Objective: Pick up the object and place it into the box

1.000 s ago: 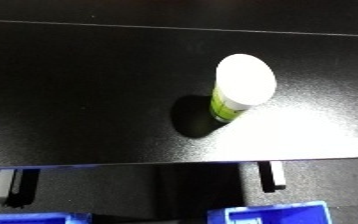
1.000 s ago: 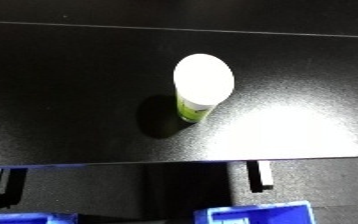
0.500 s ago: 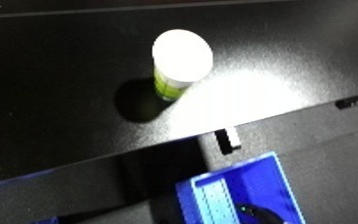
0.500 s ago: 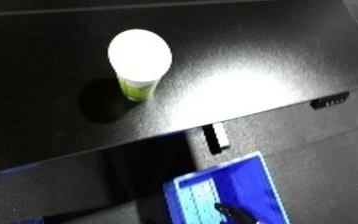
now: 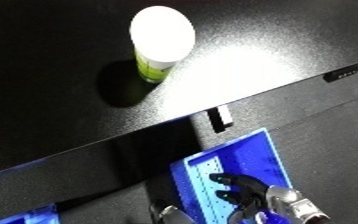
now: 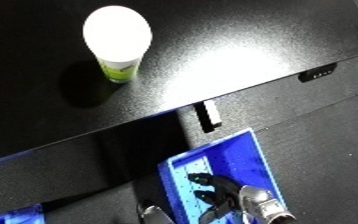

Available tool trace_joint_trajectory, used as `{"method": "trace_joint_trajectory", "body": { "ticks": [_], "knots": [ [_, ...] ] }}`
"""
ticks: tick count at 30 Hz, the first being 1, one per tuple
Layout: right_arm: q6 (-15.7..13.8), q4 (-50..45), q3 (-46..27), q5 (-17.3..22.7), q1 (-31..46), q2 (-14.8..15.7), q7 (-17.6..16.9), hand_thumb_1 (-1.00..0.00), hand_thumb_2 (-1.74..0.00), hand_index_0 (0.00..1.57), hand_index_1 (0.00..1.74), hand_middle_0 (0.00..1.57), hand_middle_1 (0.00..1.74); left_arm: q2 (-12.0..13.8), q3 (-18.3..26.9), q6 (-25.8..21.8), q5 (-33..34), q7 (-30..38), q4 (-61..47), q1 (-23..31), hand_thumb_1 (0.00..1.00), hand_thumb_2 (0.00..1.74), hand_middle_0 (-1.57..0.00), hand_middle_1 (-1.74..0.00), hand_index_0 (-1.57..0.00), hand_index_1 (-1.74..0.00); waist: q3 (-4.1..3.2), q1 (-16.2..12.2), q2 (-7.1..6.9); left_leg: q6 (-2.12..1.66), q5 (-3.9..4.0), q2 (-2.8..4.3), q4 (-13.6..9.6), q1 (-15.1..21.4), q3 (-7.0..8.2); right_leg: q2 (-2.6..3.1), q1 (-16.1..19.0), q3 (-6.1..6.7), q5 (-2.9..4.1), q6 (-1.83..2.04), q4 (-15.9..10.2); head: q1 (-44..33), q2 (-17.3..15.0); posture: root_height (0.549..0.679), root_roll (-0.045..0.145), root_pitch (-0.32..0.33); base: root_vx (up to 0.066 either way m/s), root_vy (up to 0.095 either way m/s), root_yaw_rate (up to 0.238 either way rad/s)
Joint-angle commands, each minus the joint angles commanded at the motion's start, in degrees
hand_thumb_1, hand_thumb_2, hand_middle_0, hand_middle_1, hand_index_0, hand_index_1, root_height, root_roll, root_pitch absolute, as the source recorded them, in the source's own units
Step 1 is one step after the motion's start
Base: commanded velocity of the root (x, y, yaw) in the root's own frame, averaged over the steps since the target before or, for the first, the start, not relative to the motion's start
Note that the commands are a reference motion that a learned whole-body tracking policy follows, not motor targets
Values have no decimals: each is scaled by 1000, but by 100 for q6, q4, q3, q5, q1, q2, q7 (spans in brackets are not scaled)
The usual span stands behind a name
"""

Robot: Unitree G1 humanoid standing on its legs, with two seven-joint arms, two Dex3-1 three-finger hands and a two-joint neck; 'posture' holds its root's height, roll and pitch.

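Risen into view over one blue bin (image 5: 246, 155), one right hand (image 5: 242, 189) spreads empty fingers; one cup (image 5: 160, 42) stands.

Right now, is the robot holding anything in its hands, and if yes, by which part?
Nothing is held. The right hand hangs over the blue bin with nothing in its fingers, and the white-capped green container stands alone on the black table.

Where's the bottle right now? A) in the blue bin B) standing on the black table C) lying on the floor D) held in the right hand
B: the bottle stands upright on the black table, untouched, while the right hand hangs low over the blue bin.
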Motion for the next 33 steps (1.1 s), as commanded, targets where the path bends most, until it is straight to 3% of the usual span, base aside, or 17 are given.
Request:
{"method": "trace_joint_trajectory", "body": {
  "ticks": [7, 12, 15, 19, 24, 29, 33],
  "knots": [
    [799, -2542, -358, 783, 799, -505, 1389, 0, 0, 0, 0, 0, 0, 211, 208, -48, 1, -67, 42, 261, 0, 0, 0, 0, 0, 0, -77, -164, -234, -58, 15, 85, -24, -43, 49, -10, -42, -41, -9, 40, -15, -486, 53, 629, 26, -12, 3, -38, -89],
    [901, -3707, -673, 1570, 837, -695, 2547, 0, 0, 0, 0, 0, 0, 284, 236, -195, 75, 27, 230, 266, 0, 0, 0, 0, 0, 0, -183, -224, -304, -125, 9, 158, -21, -68, 91, -32, -49, -61, -21, 79, -34, -561, -25, 629, 26, -6, 19, -16, -55],
    [813, -4250, -793, 2173, 635, -674, 2777, 0, 0, 0, 0, 0, 0, 270, 197, -273, 161, 106, 325, 213, 0, 0, 0, 0, 0, 0, -243, -229, -299, -154, 0, 181, -7, -80, 97, -47, -38, -68, -28, 90, -47, -552, -37, 630, 28, -5, 24, -1, -13],
    [522, -4823, -946, 2939, 258, -550, 2545, 0, 0, 0, 0, 0, 0, 179, 146, -300, 208, 96, 398, 161, 0, 0, 0, 0, 0, 0, -298, -225, -251, -185, -13, 191, 11, -82, 93, -65, -5, -67, -39, 90, -65, -571, -47, 631, 32, -5, 27, 15, 12],
    [-12, -5380, -1190, 3549, -265, -315, 1897, 0, 0, 0, 0, 0, 0, 76, 117, -232, 302, 102, 396, 151, 0, 0, 0, 0, 0, 0, -334, -200, -175, -198, -47, 171, 57, -81, 79, -95, 21, -73, -62, 80, -33, -573, -27, 631, 37, -10, 29, 22, 32],
    [-718, -5766, -1527, 3694, -762, -41, 982, 0, 0, 0, 0, 0, 0, -7, 119, -115, 405, 110, 365, 144, 0, 0, 0, 0, 0, 0, -338, -181, -114, -188, -71, 139, 93, -71, 76, -121, 42, -77, -65, 70, -11, -605, 54, 631, 42, -16, 28, 21, 18],
    [-1634, -5909, -1939, 3465, -1030, 110, -4, 0, 0, 0, 0, 0, 0, -91, 130, -92, 432, 125, 316, 194, 0, 0, 0, 0, 0, 0, -336, -195, -74, -179, -52, 124, 53, -40, 96, -111, 60, -78, -45, 62, -34, -711, 138, 631, 42, -18, 17, 27, -3]
  ]
}}
